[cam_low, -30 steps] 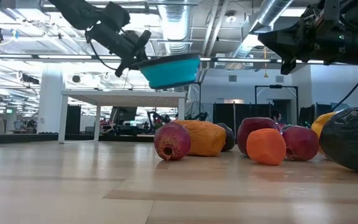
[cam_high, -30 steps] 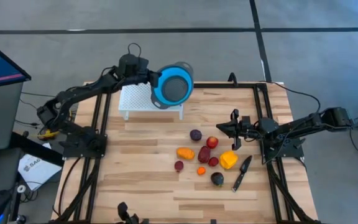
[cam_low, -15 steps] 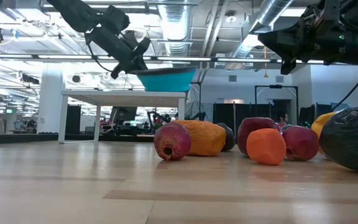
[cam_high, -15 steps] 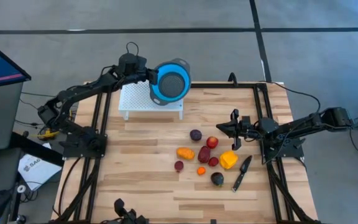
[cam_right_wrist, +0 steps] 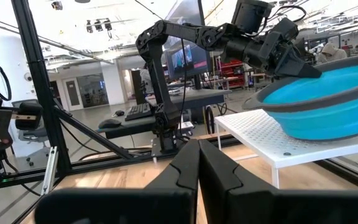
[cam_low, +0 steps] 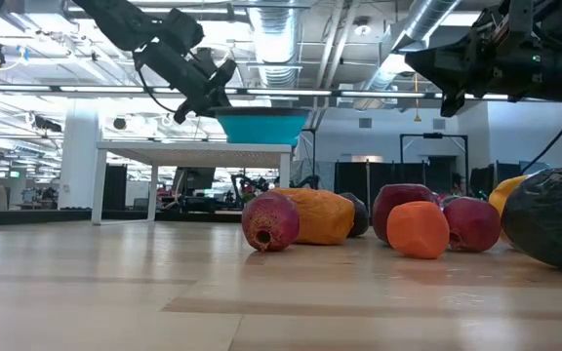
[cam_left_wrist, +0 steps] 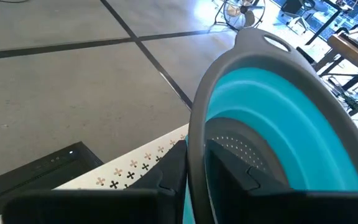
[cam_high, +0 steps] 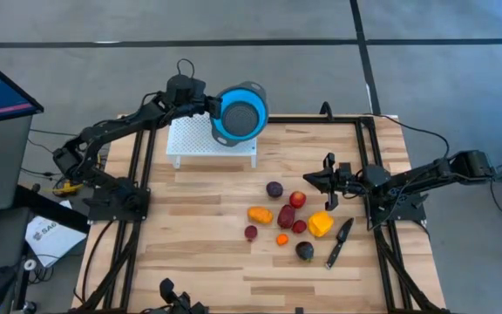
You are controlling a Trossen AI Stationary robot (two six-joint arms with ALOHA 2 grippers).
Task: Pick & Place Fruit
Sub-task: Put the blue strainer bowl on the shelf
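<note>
Several small toy fruit pieces lie loose on the table's right half: a purple one, a red one, an orange one, the larger yellow one and a dark one. My left gripper is shut on the round blue bowl over the white perforated stand at the table's far side. My right gripper hovers shut above the table just right of the fruit, touching nothing; its fingers are together. My left gripper pinches the bowl's grey rim, one finger inside the bowl and one outside, coming level from the table's left. The bowl sits level and upright, its bottom at the stand's top; whether it rests there I cannot tell.
A slim black-handled knife lies right of the fruit near the yellow piece. The white stand stands on legs at the far side. Bare wood shows on the near left of the table. Black frame rails run along both sides.
My left gripper has come down a little toward the white stand and turned the bowl from tilted to level, open side up. Over the last half second it has held still. The fruit has not moved.
</note>
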